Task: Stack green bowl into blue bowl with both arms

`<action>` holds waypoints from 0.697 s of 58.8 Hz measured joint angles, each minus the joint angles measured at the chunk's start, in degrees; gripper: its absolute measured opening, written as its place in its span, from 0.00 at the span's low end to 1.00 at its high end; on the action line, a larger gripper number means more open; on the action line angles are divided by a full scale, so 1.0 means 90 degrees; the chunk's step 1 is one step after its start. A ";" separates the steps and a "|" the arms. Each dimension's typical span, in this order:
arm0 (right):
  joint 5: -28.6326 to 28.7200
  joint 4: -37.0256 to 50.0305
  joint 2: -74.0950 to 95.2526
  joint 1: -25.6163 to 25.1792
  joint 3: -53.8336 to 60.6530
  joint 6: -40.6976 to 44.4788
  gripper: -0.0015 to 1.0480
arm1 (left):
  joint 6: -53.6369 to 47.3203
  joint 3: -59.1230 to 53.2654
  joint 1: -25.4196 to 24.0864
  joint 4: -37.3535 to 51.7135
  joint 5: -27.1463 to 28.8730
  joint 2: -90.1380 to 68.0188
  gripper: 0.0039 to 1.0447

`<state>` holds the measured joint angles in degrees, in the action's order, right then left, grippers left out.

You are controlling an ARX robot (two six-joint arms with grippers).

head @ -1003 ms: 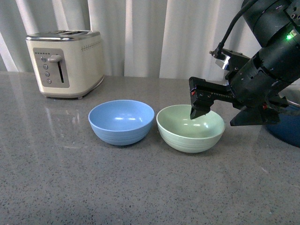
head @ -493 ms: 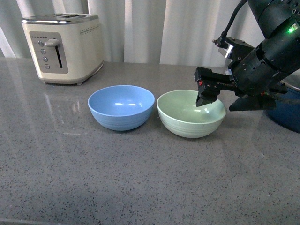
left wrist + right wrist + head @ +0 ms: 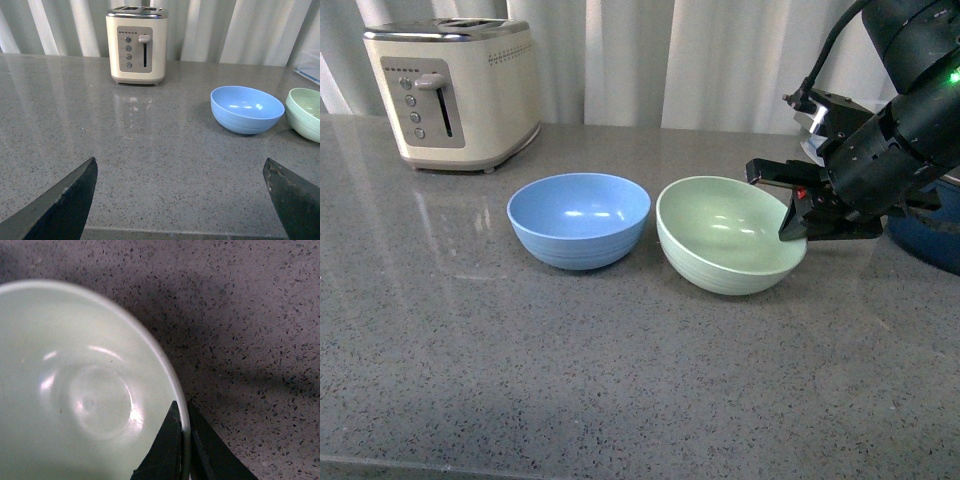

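Right end effector [image 3: 798, 212] is clenched on the green bowl [image 3: 725, 235], right of centre in the front frame. The grip is on the bowl's right-hand rim. The right wrist view confirms it: the two thin black fingers [image 3: 167, 450] straddle the rim, one inside the bowl and one outside, with the rim edge pinched between them.

The green bowl is tilted, left rim raised and the opening tipped toward the right and the camera. Its lower right side is nearest the table [image 3: 620, 380]. Can't tell whether the base is fully clear of the surface.

The blue bowl [image 3: 578, 220] sits upright on the table at frame centre-left, just beside the green bowl. The rims are very close, with a narrow gap visible between them. Nothing is inside either bowl.

The right arm [image 3: 910, 130] comes in from the upper right corner of the front frame, with a green status light showing on its upper housing.

Left end effector [image 3: 179, 165] is released: its own wrist view shows both fingers [image 3: 65, 200] spread wide with only bare table between them. It is well apart from both bowls, which that view shows beyond it.

Other items in the front frame:
- Cream toaster [image 3: 450, 95] at upper left, lever up.
- Dark blue pot [image 3: 932, 240] at the right edge, partly hidden behind the right arm.
- Pale curtain [image 3: 700, 60] across the back.
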<state>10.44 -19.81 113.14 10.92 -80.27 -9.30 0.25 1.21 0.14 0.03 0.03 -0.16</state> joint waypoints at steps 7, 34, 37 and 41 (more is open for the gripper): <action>0.0044 0.0036 -0.0046 -0.0058 0.0068 0.0015 0.01 | 0.0000 0.0000 0.0000 0.0000 0.0000 0.0000 0.94; 0.0226 -0.0355 -0.0374 -0.0141 -0.0277 0.0369 0.01 | 0.0000 0.0000 0.0000 0.0000 0.0000 0.0000 0.94; 0.0299 -0.0437 -0.0396 -0.0061 -0.0476 0.0398 0.01 | 0.0000 0.0000 0.0000 0.0000 0.0000 0.0000 0.94; 0.0338 -0.0508 -0.0408 0.0070 -0.0709 0.0425 0.01 | 0.0000 0.0000 0.0000 0.0000 0.0000 0.0000 0.94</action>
<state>13.47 -24.38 109.47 11.55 -86.65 -5.48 0.25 1.21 0.14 0.03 0.03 -0.16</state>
